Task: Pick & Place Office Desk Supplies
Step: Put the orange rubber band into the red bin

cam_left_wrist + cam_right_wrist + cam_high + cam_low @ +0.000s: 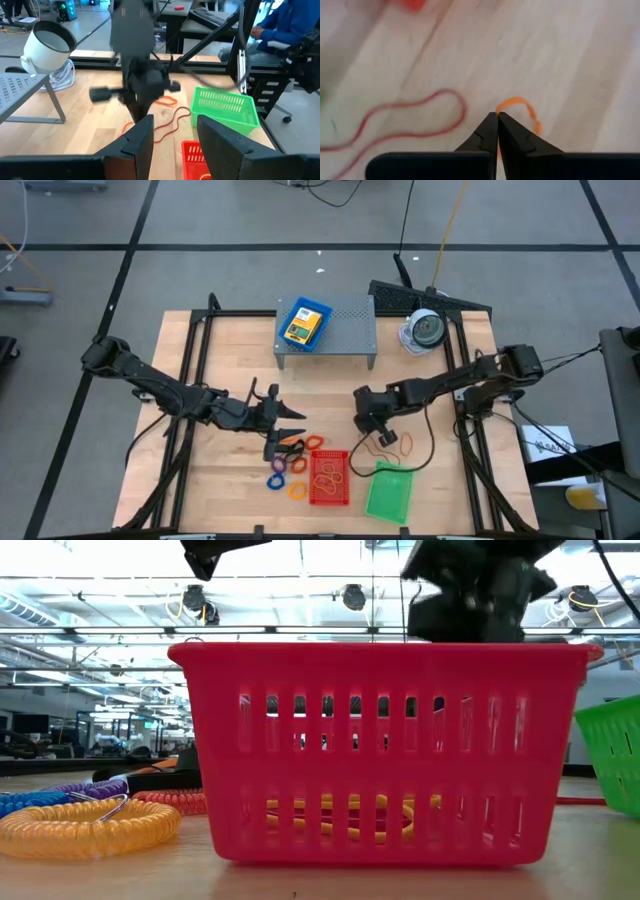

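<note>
While my right end effector (497,116) is pinched shut on a small orange rubber band (522,112) lifted off the worktop (230,350), a longer reddish rubber band (405,122) lies at its nine o'clock. My left end effector (290,412) hovers half open over the coloured rings (290,470), with the red tray (329,478) at its five o'clock and the green tray (389,492) beyond it.

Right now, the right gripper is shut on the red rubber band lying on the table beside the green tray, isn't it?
Not quite: the right gripper is shut on the orange rubber band, not the red rubber band, which lies loose alongside. The right wrist view shows it. The green tray is indeed nearby.
</note>
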Available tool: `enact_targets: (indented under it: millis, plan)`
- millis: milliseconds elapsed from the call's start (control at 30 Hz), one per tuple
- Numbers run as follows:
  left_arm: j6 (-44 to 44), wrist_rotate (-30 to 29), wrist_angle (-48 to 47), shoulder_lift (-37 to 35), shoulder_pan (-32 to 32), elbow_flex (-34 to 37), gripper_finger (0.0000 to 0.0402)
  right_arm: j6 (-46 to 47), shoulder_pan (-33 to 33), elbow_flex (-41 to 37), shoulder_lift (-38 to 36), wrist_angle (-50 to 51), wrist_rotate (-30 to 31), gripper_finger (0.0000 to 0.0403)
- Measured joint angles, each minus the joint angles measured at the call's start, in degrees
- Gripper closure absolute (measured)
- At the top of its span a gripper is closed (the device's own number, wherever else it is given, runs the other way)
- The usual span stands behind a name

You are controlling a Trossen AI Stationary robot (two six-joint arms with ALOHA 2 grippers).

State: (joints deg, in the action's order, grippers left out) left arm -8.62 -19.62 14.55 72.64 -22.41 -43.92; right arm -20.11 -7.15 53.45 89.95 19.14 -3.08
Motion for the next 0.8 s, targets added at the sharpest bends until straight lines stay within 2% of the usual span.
enact_targets:
  millis: [133, 300, 433, 567, 800]
  plan:
    - [0.01, 0.0, -1.0, 0.0, 0.0, 0.0, 0.0245, 3.55, -1.69, 0.0, -4.55, -2.16, 0.14, 0.0402]
    - [0.58, 0.0, -1.45, 0.0, 0.0, 0.0, 0.0245, 7.57, -4.23, 0.07, -10.69, -11.05, -0.76, 0.0403]
    - [0.61, 0.0, -1.4, 0.0, 0.0, 0.0, 0.0245, 11.72, -6.25, 0.15, -13.21, -22.76, -8.86, 0.0403]
    - [0.98, 0.0, -1.32, 0.0, 0.0, 0.0, 0.0245, 15.2, -8.73, 0.17, -12.24, -32.59, -16.05, 0.0403]
    - [0.97, 0.0, -1.1, 0.0, 0.0, -0.01, 0.0245, 16.96, -12.05, 0.16, -4.26, -39.33, -16.64, 0.0403]
